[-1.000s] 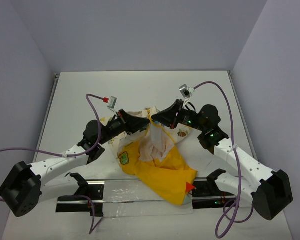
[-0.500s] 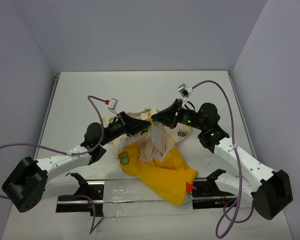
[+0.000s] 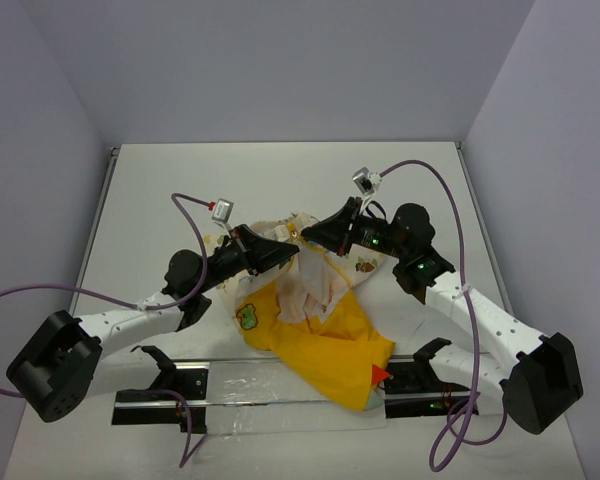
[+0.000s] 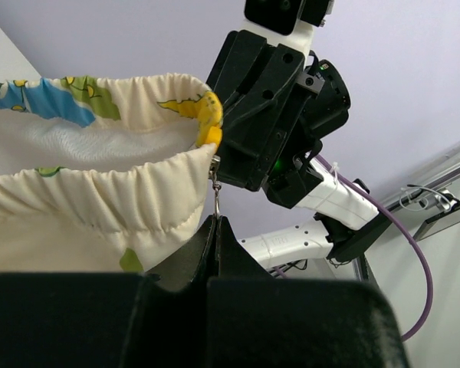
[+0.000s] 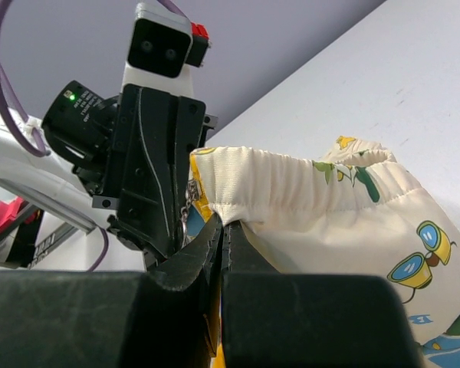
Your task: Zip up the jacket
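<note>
**Jacket** [image 3: 320, 335]: lies at the centre of the top view on the white table [image 3: 280, 180]. The yellow body is heaped toward the bottom edge, with a green patch [image 3: 248, 318] at its left and a red tip [image 3: 381, 374] at lower right. The cream cartoon-print part is raised above the heap, between the two claws at mid-frame.

**Left gripper** [image 4: 216, 227]: comes in from the left of the top view. Its jaws are pressed together with no gap, pinching the metal zipper pull [image 4: 216, 195], which hangs from the gathered cream hem just above the tips.

**Right gripper** [image 5: 221, 228]: comes in from the right and faces the left one closely. Its jaws are fully shut, clamping the cream hem's edge beside a yellow trim. The cloth stretches away to the right of its wrist view.
</note>
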`<control>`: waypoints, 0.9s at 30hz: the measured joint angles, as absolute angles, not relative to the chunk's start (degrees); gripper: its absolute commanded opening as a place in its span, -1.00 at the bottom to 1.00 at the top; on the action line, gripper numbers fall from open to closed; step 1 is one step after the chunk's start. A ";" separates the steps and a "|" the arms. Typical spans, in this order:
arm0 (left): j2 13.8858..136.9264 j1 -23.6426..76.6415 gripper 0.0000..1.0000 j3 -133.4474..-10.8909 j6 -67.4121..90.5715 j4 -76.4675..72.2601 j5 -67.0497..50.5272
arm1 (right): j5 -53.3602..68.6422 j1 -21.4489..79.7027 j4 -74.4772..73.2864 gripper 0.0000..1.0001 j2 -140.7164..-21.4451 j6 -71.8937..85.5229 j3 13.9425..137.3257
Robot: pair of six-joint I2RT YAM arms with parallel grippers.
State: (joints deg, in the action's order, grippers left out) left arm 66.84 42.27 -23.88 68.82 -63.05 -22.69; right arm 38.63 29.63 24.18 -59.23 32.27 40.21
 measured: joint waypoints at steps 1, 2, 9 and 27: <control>67.40 42.26 -0.99 -23.87 69.16 -63.63 -22.91 | 38.61 29.63 24.34 -1.00 -59.25 32.44 40.21; 68.00 42.26 -1.00 -23.86 69.61 -64.34 -23.09 | 38.58 29.63 24.49 -1.00 -59.27 32.59 40.21; 71.40 42.22 -1.00 -23.81 71.82 -68.68 -24.32 | 38.35 29.63 25.34 -1.00 -59.28 33.48 40.21; 71.55 43.82 -1.00 -23.81 70.42 -66.51 -20.65 | 34.91 29.63 26.83 -1.00 -58.95 37.38 40.16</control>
State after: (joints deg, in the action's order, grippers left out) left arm 71.55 43.82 -23.81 70.42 -66.51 -20.65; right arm 34.91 29.63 26.83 -58.95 37.38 40.16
